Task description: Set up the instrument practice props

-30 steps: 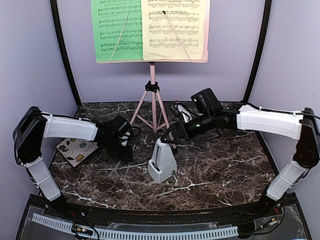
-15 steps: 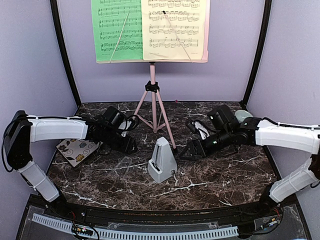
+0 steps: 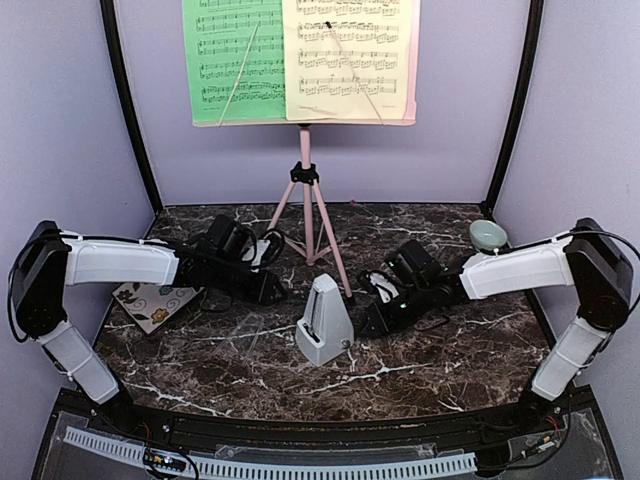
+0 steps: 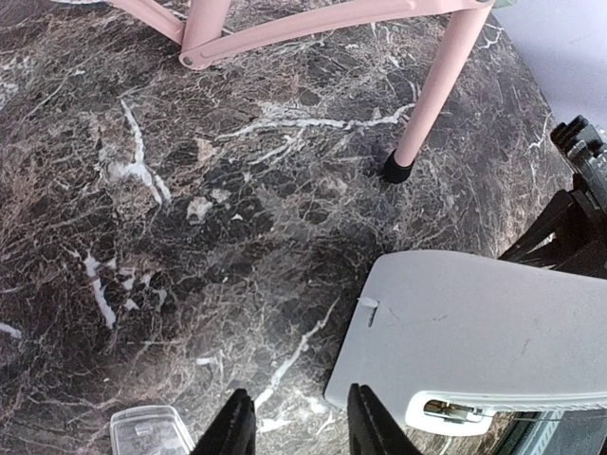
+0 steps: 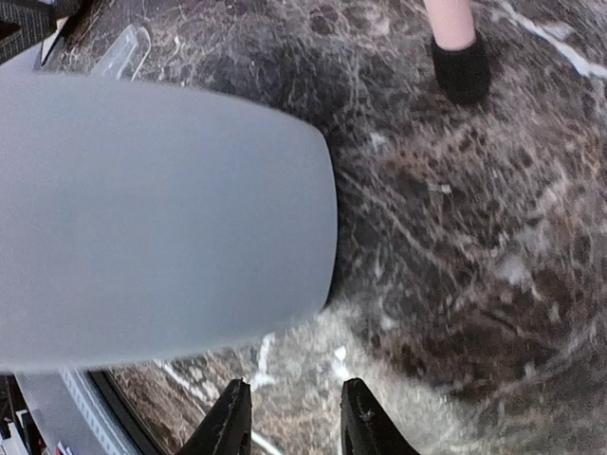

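Observation:
The pink tripod music stand (image 3: 306,190) stands at the back centre, with the green music sheet (image 3: 235,60) and the pale yellow music sheet (image 3: 348,58) side by side on its desk. The light-grey pyramid metronome (image 3: 323,320) stands upright on the marble in front of the stand. My left gripper (image 3: 268,291) hovers to the metronome's left. Its jaws are open a little over bare marble (image 4: 299,431), and the metronome (image 4: 493,332) is just to their right. My right gripper (image 3: 372,318) sits close on the metronome's right, open a little with nothing between its fingers (image 5: 292,417). The grey body (image 5: 152,218) fills the upper left of its view.
A floral square tile (image 3: 152,300) lies at the left under my left arm. A small pale green bowl (image 3: 487,235) sits at the back right. One stand leg ends in a black foot (image 4: 396,168) just behind the metronome. Walls close in the left, right and back.
My right gripper has dropped from near the metronome's top to the table on its right, and its jaws have narrowed. My left gripper has reached a little rightward and narrowed too.

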`<move>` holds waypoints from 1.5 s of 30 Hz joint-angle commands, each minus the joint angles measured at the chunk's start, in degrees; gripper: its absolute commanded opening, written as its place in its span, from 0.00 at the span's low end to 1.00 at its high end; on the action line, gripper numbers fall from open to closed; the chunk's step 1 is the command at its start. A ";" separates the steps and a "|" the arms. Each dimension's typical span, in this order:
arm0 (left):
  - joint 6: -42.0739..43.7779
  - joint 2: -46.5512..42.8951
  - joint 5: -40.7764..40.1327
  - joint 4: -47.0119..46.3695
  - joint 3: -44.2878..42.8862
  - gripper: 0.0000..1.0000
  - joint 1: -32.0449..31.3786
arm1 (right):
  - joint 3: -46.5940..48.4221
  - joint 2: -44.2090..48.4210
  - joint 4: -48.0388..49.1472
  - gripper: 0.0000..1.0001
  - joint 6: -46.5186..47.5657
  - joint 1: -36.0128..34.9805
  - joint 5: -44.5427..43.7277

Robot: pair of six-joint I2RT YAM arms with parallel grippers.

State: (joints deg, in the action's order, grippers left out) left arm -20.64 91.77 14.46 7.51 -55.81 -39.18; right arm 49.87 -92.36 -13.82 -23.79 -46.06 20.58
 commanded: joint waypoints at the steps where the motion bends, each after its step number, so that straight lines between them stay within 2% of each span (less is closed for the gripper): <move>1: -1.37 -1.58 0.48 -1.87 1.83 0.35 -0.28 | 4.80 -5.32 5.87 0.32 0.39 0.12 1.31; 10: -1.53 -3.12 0.65 -2.97 5.55 0.31 -0.33 | 15.54 -14.39 4.70 0.31 2.04 1.54 0.30; 14: -1.43 -2.85 1.17 -3.49 6.34 0.30 -0.45 | 24.27 -18.75 1.95 0.30 4.13 1.69 0.92; 19: -2.56 -2.23 3.76 -6.92 7.45 0.29 -1.43 | 27.90 -20.41 1.57 0.31 4.76 1.75 2.06; 25: -5.01 0.32 4.79 -10.33 6.77 0.28 -4.58 | 24.32 -14.88 1.20 0.35 5.05 1.82 1.60; 29: -7.57 0.59 5.20 -12.95 7.76 0.26 -5.41 | 17.34 -8.11 1.35 0.42 4.20 1.85 0.45; 32: -8.14 0.77 5.22 -13.59 7.78 0.26 -6.11 | 11.89 -2.48 0.47 0.51 3.59 2.01 -1.13; 34: -8.58 0.87 4.97 -13.68 7.91 0.26 -6.26 | 9.33 0.17 -0.58 0.63 4.12 2.03 -1.85; 37: -9.33 0.96 5.07 -13.77 8.01 0.25 -6.34 | 7.94 3.54 -4.76 0.73 6.11 2.07 -2.90; 42: -10.23 0.23 5.18 -14.16 9.17 0.24 -6.61 | 5.60 8.94 -4.85 0.74 4.59 1.00 -0.81; 45: -10.11 -0.07 5.28 -14.73 10.24 0.22 -6.70 | 4.56 7.61 -0.75 0.69 2.59 0.26 -0.60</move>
State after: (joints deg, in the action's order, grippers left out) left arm -30.15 92.79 18.28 -5.67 -47.40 -45.19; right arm 55.81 -84.60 -18.76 -19.11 -44.60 19.35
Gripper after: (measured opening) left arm 0.231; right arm 0.719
